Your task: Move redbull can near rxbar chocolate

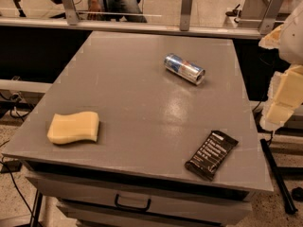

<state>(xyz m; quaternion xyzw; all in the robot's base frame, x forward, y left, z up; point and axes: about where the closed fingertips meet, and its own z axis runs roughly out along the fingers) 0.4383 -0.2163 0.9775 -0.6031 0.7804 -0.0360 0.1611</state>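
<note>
Redbull can (pixel 184 68) is lying on its side on the grey table (pixel 142 108), over toward the far half, with its silver top end pointing toward the right edge. From where I'm driving, the gripper (pixel 283 96) is hanging off past the table's right side, pale yellow padding showing, partly cut off by the edge of my view. It isn't touching anything, and honestly I've got no way to say whether it's spread or closed up from this angle. Going by the gripper, the can sits well off to its left and a little farther back, with bare tabletop between them. The rxbar chocolate (pixel 211 155) is lying flat near the front right corner, black wrapper with the white text facing up, turned at an angle; that puts it nearer me than the gripper and a bit to its left. Can and bar are well apart. The pale yellow sponge (pixel 74 127) is way across on the front left, about as far from the gripper as anything on the table gets.
</note>
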